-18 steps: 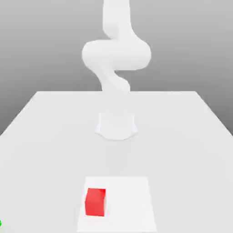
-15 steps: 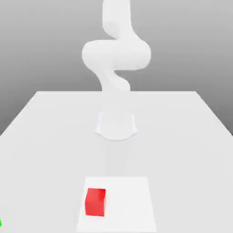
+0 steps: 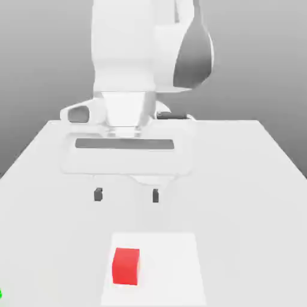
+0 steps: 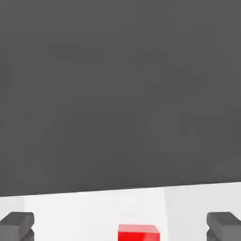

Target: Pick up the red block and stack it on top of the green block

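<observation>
1. The gripper (image 3: 126,195) hangs over the table (image 3: 252,180) with its two dark fingertips (image 3: 98,194) set wide apart and nothing between them; the hand is empty
2. In the exterior view the hand faces the camera, its broad white body above and the fingertips pointing down, apart from the table surface. I judge this to be the stance for an approach from above: fingers spread so the cube can pass between them
3. The red block (image 3: 126,266) sits on a slightly brighter square patch (image 3: 174,270) of the table, nearer the camera than the gripper and apart from it. Nothing touches it
4. In the hand view the block (image 4: 138,232) lies between the two finger pads (image 4: 17,225), roughly midway, which suggests the hand is already lined up across the block and mostly needs to come forward and down
5. The block is a small, plain cube, bright red with matte faces; its top reads a little lighter than its front. It stands square on the table, not tilted
6. The green block (image 3: 0,294) is a tiny bright sliver at the exterior view's lower left edge, well apart from the red one; its shape cannot be told
7. The pick is not yet begun and the stack is still to come
</observation>
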`<state>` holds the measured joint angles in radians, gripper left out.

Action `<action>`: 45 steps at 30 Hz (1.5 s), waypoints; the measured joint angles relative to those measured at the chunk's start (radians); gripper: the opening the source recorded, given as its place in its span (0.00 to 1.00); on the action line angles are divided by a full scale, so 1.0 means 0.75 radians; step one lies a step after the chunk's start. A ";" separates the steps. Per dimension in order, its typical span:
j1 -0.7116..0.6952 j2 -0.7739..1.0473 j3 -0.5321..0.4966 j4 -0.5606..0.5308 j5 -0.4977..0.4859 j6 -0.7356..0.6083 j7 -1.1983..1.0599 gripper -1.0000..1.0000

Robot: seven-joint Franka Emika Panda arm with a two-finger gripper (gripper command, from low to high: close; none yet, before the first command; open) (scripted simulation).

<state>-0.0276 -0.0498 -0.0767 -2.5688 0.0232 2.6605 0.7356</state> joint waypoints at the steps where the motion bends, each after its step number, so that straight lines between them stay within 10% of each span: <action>1: -0.006 0.048 -0.002 -0.017 0.001 0.023 -0.004 0.50; 9: -0.040 0.435 0.024 -0.044 0.049 0.290 -0.050 0.50; 10: -0.045 0.473 0.031 -0.038 0.056 0.321 -0.055 0.00; 23: -0.044 0.254 -0.001 -0.051 0.008 0.115 -0.011 0.00; 41: -0.406 0.714 -0.244 0.668 0.255 -0.175 0.080 0.00; 42: -0.415 0.747 -0.234 0.673 0.268 -0.147 0.071 1.00; 45: -0.415 0.747 -0.234 0.673 0.268 -0.147 0.071 1.00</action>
<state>-0.3390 0.5106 -0.2522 -2.0644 0.2243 2.5502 0.7891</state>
